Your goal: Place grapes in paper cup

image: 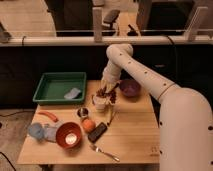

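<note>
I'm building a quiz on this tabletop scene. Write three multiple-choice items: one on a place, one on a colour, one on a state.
1. Where is the tool?
A. Over the green tray
B. Right above the paper cup, near the table's middle
C. Beside the fork

2. What colour is the bowl at the table's far right?
A. Purple
B. Green
C. Yellow

3. Where are the grapes now?
A. Lying flat on the wood by the fork
B. Inside the green tray
C. Up at the paper cup's mouth, under the tool

Key: 1 B, the arm comes down to the white cup. 2 A, that bowl is purple, unlike the orange bowl in front. 3 C, the dark bunch sits at the cup's rim, not on the table.
</note>
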